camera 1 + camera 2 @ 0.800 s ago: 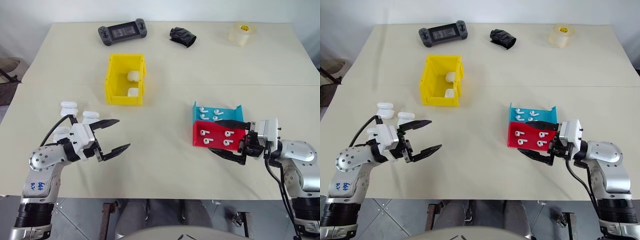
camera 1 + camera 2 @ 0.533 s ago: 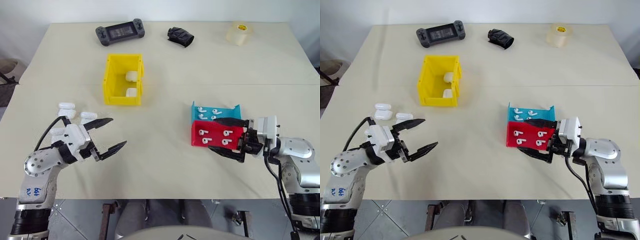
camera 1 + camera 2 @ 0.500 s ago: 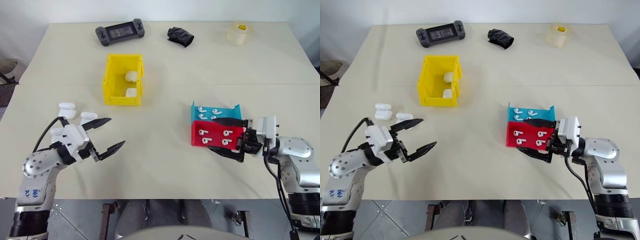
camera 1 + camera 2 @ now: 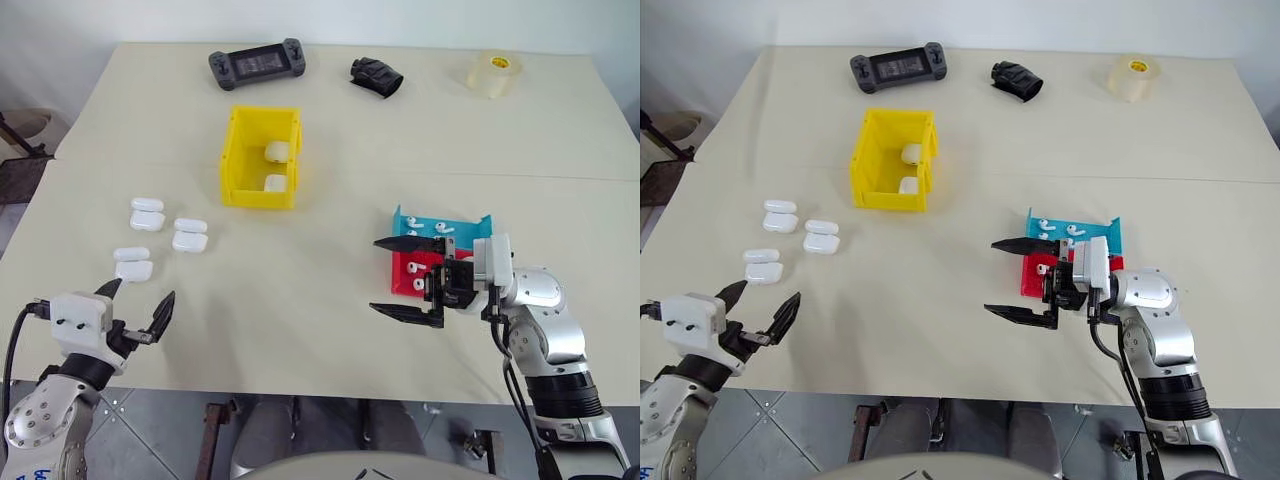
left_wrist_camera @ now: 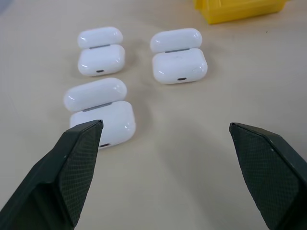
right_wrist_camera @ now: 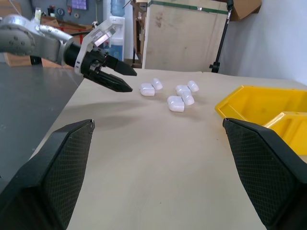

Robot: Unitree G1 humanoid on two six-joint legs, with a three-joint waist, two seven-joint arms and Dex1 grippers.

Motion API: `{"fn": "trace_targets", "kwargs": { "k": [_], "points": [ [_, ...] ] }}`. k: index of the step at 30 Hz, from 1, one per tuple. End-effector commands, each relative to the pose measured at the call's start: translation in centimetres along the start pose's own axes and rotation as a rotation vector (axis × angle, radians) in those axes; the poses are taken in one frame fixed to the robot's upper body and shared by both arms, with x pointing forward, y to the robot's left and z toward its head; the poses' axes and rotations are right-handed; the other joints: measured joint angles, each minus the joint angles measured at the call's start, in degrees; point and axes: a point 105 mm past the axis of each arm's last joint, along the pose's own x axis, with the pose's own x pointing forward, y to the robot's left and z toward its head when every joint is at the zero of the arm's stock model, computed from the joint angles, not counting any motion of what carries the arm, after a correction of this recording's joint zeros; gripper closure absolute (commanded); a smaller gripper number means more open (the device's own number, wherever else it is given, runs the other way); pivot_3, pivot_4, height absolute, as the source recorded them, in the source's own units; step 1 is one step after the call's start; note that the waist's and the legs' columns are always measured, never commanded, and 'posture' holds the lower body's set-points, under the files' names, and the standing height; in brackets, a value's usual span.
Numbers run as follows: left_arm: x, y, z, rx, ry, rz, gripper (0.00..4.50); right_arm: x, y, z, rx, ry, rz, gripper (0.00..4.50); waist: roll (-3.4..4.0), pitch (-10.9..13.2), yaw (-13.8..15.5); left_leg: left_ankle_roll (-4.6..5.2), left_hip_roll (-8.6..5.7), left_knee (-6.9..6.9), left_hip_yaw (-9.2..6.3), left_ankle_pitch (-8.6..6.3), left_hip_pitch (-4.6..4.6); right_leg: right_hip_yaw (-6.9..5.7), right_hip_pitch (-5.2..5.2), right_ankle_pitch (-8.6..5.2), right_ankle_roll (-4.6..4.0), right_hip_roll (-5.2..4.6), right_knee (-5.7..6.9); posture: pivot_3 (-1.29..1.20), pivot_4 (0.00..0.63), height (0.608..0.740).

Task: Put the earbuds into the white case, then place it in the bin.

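Three white cases lie with lids open at the table's left: one [image 4: 147, 212], one [image 4: 190, 233], and the nearest [image 4: 132, 262], also seen close up [image 5: 100, 112]. My left gripper [image 4: 140, 300] hovers open and empty just in front of that nearest case, by the table's front edge. The yellow bin [image 4: 238, 160] stands further back with two white cases [image 4: 277, 152] inside. Earbuds [image 4: 435, 228] lie in a blue tray [image 4: 482, 224] and a red tray [image 4: 400, 286]. My right gripper [image 4: 377, 275] points left, open and empty, its wrist covering part of the red tray.
Along the far edge lie a black game controller [image 4: 257, 64], a crumpled black object [image 4: 376, 75] and a roll of clear tape [image 4: 493, 72]. Bare tabletop stretches between the open cases and the trays. Beyond the table's left side is a workshop with boxes [image 6: 182, 33].
The camera has shifted. My left gripper has drawn back toward the front-left edge, uncovering the nearest case. My right gripper has swung left from around the red tray to its left side.
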Motion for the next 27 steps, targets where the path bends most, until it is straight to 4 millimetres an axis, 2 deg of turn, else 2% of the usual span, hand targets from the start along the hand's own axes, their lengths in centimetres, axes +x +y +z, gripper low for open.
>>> {"fn": "trace_targets", "kwargs": {
  "k": [1, 6, 8, 10, 13, 15, 27],
  "points": [
    [1.9, -0.7, 2.4, -0.032, 0.011, -0.004, 0.02, -1.6, -0.4, 0.6, -0.037, 0.037, -0.037, 0.00, 0.00, 0.00, 0.02, 0.00, -0.02, 0.00, -0.03, 0.00, 0.00, -0.01, -0.01, 0.00, 0.00, -0.01, 0.04, 0.00, 0.150, 0.740],
    [4.8, 0.2, 3.9, 0.070, 0.225, 0.083, 0.02, -3.2, 0.0, 0.5, -0.024, 0.081, -0.081, 0.00, -0.05, -0.03, -0.35, 0.00, 0.00, -0.02, -0.06, 0.00, 0.00, -0.01, -0.07, 0.00, 0.00, 0.10, 0.15, 0.00, 0.150, 0.740],
    [5.5, 0.5, 3.5, 0.064, 0.380, 0.111, 0.02, -3.3, 0.4, 0.5, -0.018, 0.086, -0.090, 0.00, -0.06, -0.03, -0.54, 0.00, 0.02, -0.03, -0.02, 0.00, -0.01, 0.01, -0.10, 0.00, 0.00, 0.14, 0.18, 0.00, 0.150, 0.740],
    [5.9, 0.6, 3.9, 0.025, 0.460, 0.125, 0.02, -3.4, 0.7, 0.6, -0.017, 0.088, -0.097, 0.00, -0.05, -0.03, -0.98, 0.00, 0.04, -0.03, -0.01, 0.01, -0.01, 0.02, -0.10, 0.00, 0.00, 0.17, 0.26, 0.00, 0.150, 0.740],
    [7.3, 0.7, 5.7, -0.032, 0.466, 0.126, 0.02, -3.5, 0.7, 0.7, -0.021, 0.090, -0.112, 0.00, -0.08, -0.02, -1.22, -0.01, 0.05, -0.04, -0.01, 0.01, -0.02, 0.01, -0.15, 0.00, 0.00, 0.20, 0.40, 0.00, 0.150, 0.740],
    [8.1, 0.5, 6.0, -0.063, 0.478, 0.088, 0.02, -3.4, 0.7, 0.8, -0.025, 0.088, -0.119, 0.00, -0.08, -0.02, -1.34, -0.02, 0.06, -0.03, 0.00, 0.02, -0.03, 0.01, -0.16, 0.00, 0.00, 0.21, 0.39, 0.00, 0.150, 0.740],
    [9.9, 0.4, 4.8, -0.070, 0.625, 0.032, 0.02, -2.4, 1.8, 1.3, -0.030, 0.059, -0.131, 0.00, -0.09, -0.02, -1.34, -0.05, 0.05, -0.03, -0.02, 0.02, -0.05, 0.01, -0.15, 0.00, 0.00, 0.17, 0.33, 0.00, 0.150, 0.740]
  ]
}}
